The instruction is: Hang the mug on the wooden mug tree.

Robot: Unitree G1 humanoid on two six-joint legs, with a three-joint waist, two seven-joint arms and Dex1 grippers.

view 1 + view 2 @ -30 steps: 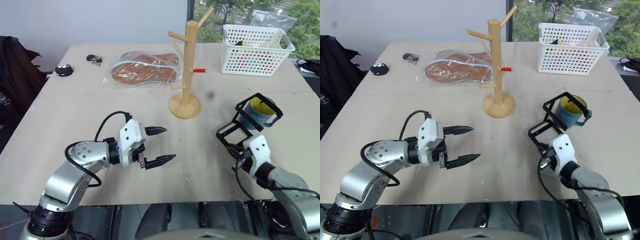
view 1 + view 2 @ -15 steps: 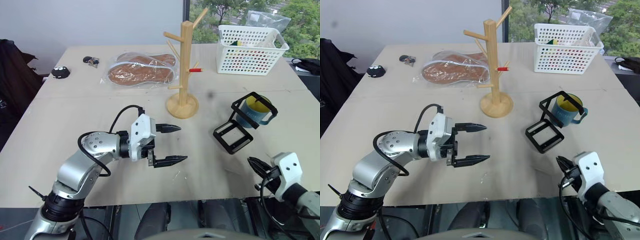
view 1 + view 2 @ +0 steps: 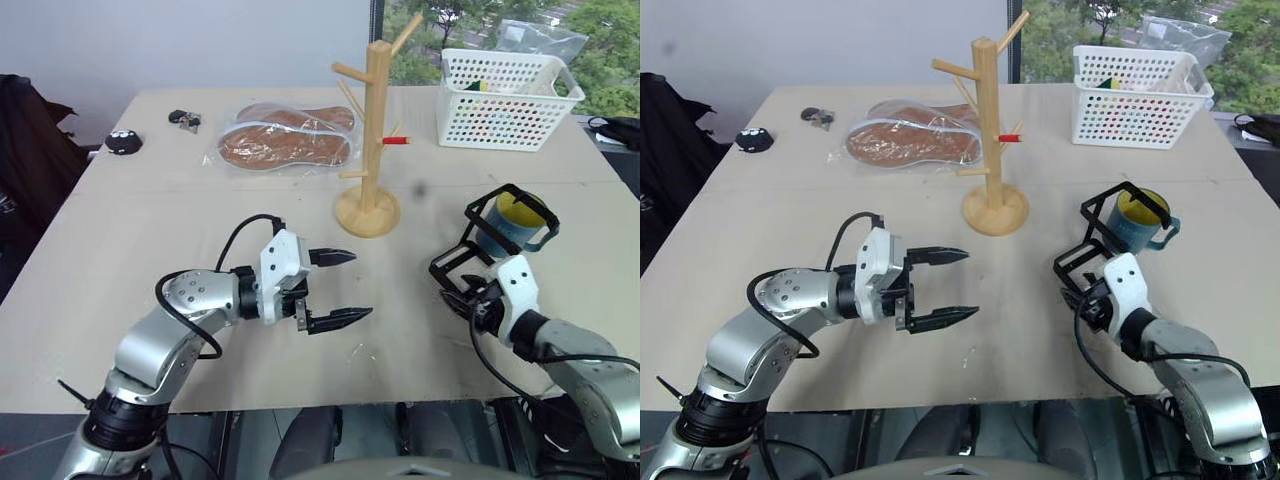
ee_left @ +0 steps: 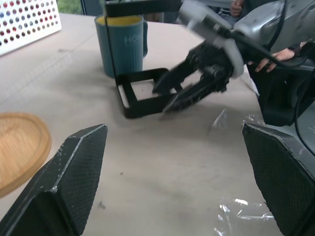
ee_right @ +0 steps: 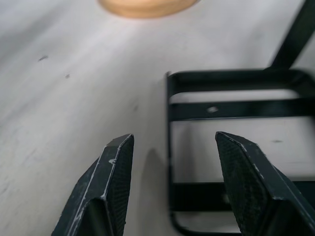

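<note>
The teal mug [image 3: 510,228] with a yellow inside stands upright on the table's right side, inside a black wire frame [image 3: 470,262]. The wooden mug tree [image 3: 375,120] stands on its round base [image 3: 368,212] at the table's middle, one peg red-tipped. My right gripper [image 3: 452,298] is open at the near end of the frame, one frame bar [image 5: 170,147] lying between its fingers [image 5: 115,187]. It holds nothing and is short of the mug. My left gripper [image 3: 360,285] hovers open and empty over the table's middle, pointing right toward the frame [image 4: 142,93] and mug [image 4: 120,46].
A white perforated basket [image 3: 510,85] stands at the back right. A clear bag of brown insoles [image 3: 285,140] lies behind the tree, with keys [image 3: 187,119] and a small black object [image 3: 124,141] at the back left. The table's near edge [image 3: 330,400] is just below both arms.
The right arm, pulled back to the table's near edge half a second ago, has come forward again to the black frame, and its fingers have spread. The left gripper stays open in place.
</note>
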